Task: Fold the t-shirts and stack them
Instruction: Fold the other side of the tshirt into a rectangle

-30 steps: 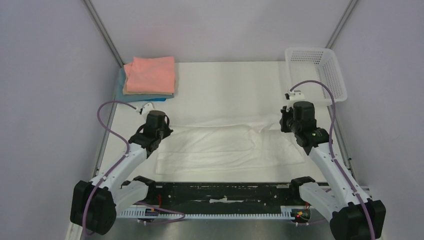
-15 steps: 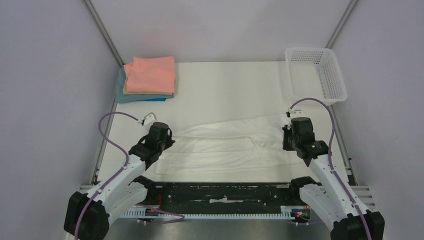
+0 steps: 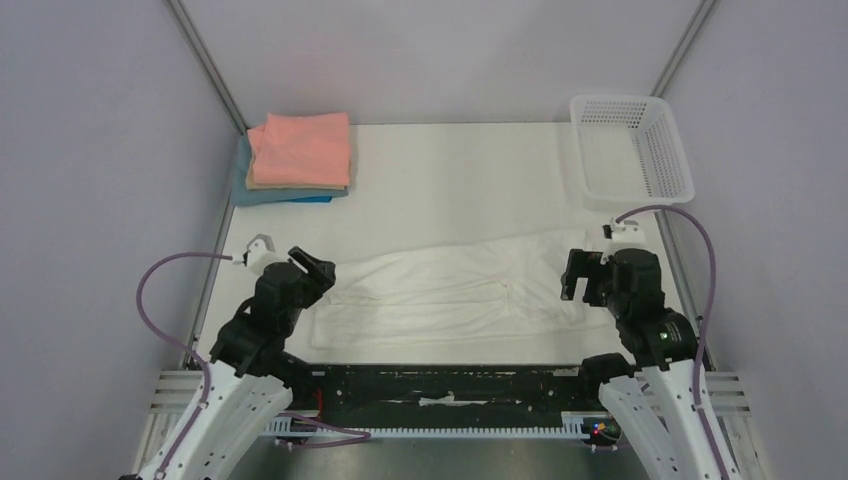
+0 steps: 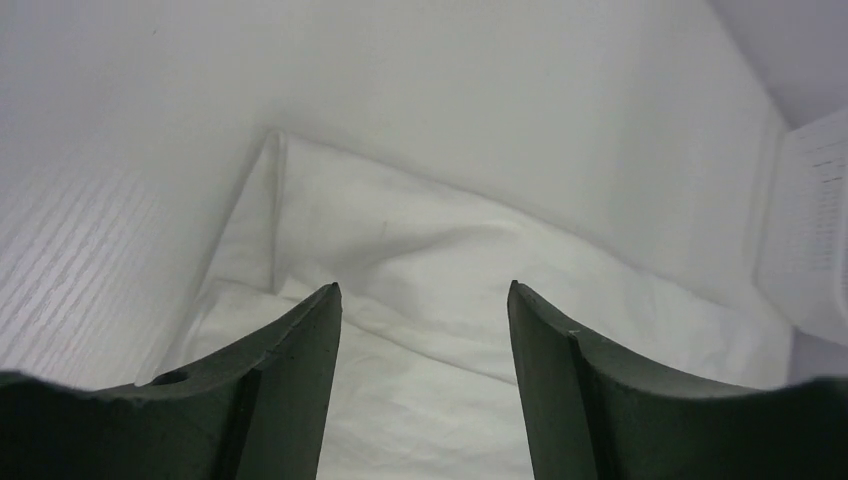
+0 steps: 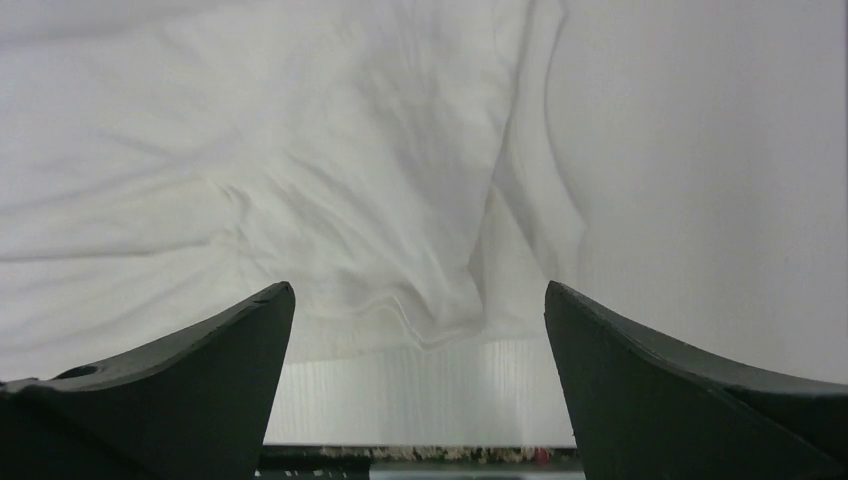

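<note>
Pale lilac walls close in a white worktop [image 3: 450, 190]. Along its near edge, about midway between the left and right edges, lies the white t-shirt [image 3: 440, 290], drawn into a long, creased band that runs left to right, its right end angled slightly toward the far edge.

In the far left corner sits a stack of folded shirts. The salmon-pink t-shirt [image 3: 300, 148] is on top. Under it is a thin strip of what looks like the tan t-shirt [image 3: 300, 187], and the blue t-shirt [image 3: 245, 190] shows at the bottom. A white lattice basket [image 3: 660, 150] stands in the far right corner, a short way from the cloth.

The left pincer [image 3: 314, 268] is at the left end of the white t-shirt, its jaws spread wide and gripping nothing. The right pincer [image 3: 574, 276] is at the right end, also wide open and empty. Each wrist view shows rumpled white cloth in the gap between the dark fingers. Whether any fingertip touches the fabric cannot be told.
</note>
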`<state>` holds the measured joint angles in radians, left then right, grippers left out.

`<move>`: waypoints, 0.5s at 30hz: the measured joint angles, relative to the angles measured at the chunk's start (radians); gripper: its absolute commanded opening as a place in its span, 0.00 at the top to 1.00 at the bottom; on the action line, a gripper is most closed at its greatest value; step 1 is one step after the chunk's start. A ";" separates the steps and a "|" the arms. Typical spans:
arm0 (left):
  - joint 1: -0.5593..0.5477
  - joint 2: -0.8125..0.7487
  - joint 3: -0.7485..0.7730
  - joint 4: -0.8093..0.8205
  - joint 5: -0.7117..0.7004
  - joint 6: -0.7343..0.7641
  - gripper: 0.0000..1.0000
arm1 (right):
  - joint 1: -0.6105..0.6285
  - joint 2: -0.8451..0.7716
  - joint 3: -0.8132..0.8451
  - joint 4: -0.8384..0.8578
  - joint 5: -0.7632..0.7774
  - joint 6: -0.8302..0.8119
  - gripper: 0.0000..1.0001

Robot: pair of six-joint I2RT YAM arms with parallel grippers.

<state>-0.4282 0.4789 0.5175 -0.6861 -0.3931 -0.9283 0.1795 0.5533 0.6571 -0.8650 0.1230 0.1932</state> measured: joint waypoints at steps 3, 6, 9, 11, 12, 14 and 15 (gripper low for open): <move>0.000 -0.043 0.077 0.022 0.003 0.002 0.23 | 0.000 -0.084 0.055 0.077 -0.021 -0.021 0.02; 0.000 0.011 0.096 0.116 0.052 0.017 0.22 | -0.001 -0.101 0.029 0.206 -0.126 -0.030 0.02; 0.000 0.188 0.101 0.213 0.164 0.045 0.21 | -0.001 -0.043 -0.071 0.352 -0.251 -0.016 0.02; 0.000 0.344 0.117 0.251 0.233 0.065 0.20 | 0.000 0.037 -0.132 0.422 -0.307 0.001 0.02; -0.001 0.426 0.126 0.263 0.262 0.074 0.20 | 0.000 0.090 -0.158 0.451 -0.328 0.009 0.02; -0.002 0.535 0.126 0.269 0.303 0.090 0.20 | 0.000 0.180 -0.193 0.487 -0.340 0.026 0.02; -0.002 0.565 0.122 0.267 0.320 0.095 0.20 | 0.000 0.209 -0.209 0.502 -0.339 0.034 0.02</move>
<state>-0.4297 1.0443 0.6399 -0.4194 -0.0734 -0.8337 0.1795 0.7620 0.4477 -0.3634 -0.2161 0.2272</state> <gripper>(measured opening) 0.797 0.979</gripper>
